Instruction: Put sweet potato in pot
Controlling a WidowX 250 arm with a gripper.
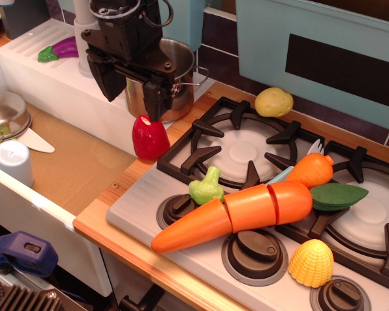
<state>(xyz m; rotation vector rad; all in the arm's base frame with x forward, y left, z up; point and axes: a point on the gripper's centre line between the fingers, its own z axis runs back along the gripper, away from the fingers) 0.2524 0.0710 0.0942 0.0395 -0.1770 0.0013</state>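
Observation:
The sweet potato [150,138] is a glossy red toy standing on the wooden counter at the stove's left edge. My black gripper [133,107] hangs just above it with its jaws apart. Its right fingertip [154,110] is at the top of the red toy, and its left finger [110,81] is off to the left. Nothing is held. The pot [178,68], shiny steel with a wire handle, stands right behind the gripper and is partly hidden by it.
A toy stove [259,149] carries a large sliced carrot [240,212], a small carrot [310,170], a green vegetable [206,186], a corn piece [310,262] and a pale yellow potato [273,102]. A steel lid [5,111] and a white cup [14,162] lie left. A purple eggplant [63,48] is on the white shelf.

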